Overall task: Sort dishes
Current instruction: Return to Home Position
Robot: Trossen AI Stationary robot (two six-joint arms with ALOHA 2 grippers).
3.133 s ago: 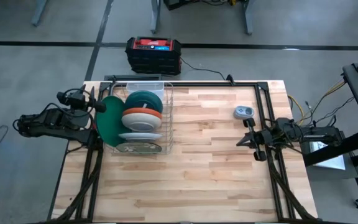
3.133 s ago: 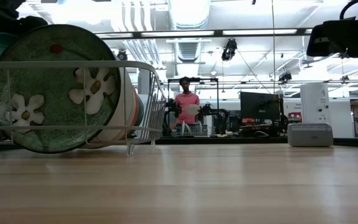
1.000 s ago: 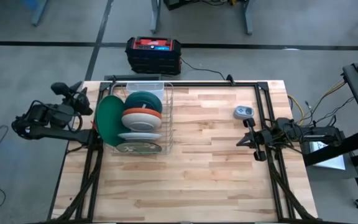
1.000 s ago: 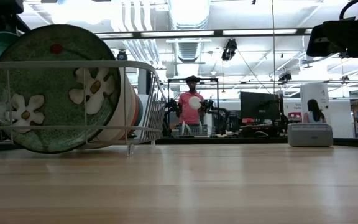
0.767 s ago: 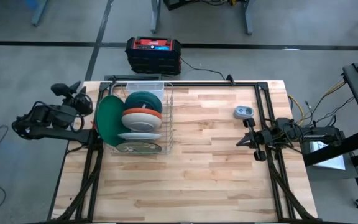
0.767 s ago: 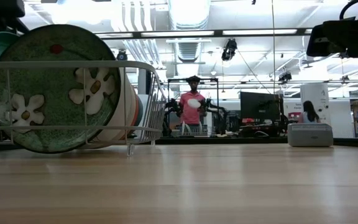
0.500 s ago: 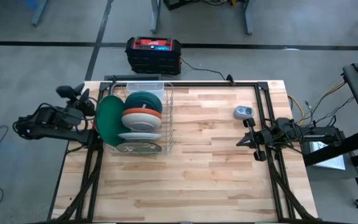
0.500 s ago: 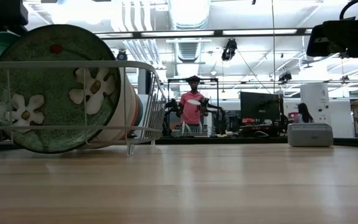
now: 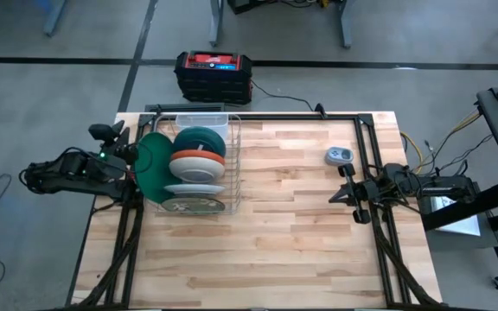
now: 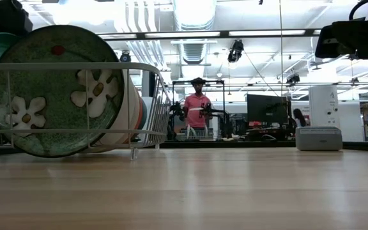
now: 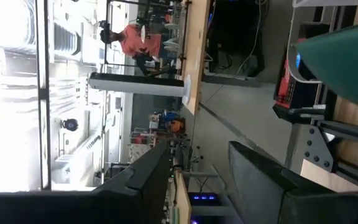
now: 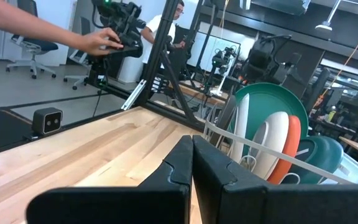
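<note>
Several dishes [image 9: 193, 168] stand on edge in the silver wire rack [image 9: 234, 147] on the far left part of the table [image 9: 292, 250]. Seen from above, a large dark green plate [image 9: 150, 173] leans at the rack's left side. Next to it come a teal dish [image 9: 200, 138], an orange dish [image 9: 204, 160] and a white dish [image 9: 193, 170]. Nearest the table's front is a green speckled plate [image 9: 193, 205] painted with white flowers, which fills the rack's front in the low view. The left gripper [image 9: 116, 141] hangs at the table's left edge, close beside the large dark green plate. Its wrist view shows its two fingers [image 11: 142, 180] spread with nothing between them. The right gripper [image 9: 346, 193] sits at the table's right side, well apart from the rack, with its fingers [image 12: 179, 165] pressed together on nothing. A small grey device [image 9: 339, 156] lies on the wood near it. A black-and-red box [image 9: 213, 73] sits on the floor behind the table. Beyond the table, a person in a pink shirt [image 10: 197, 105] stands at another bench.
</note>
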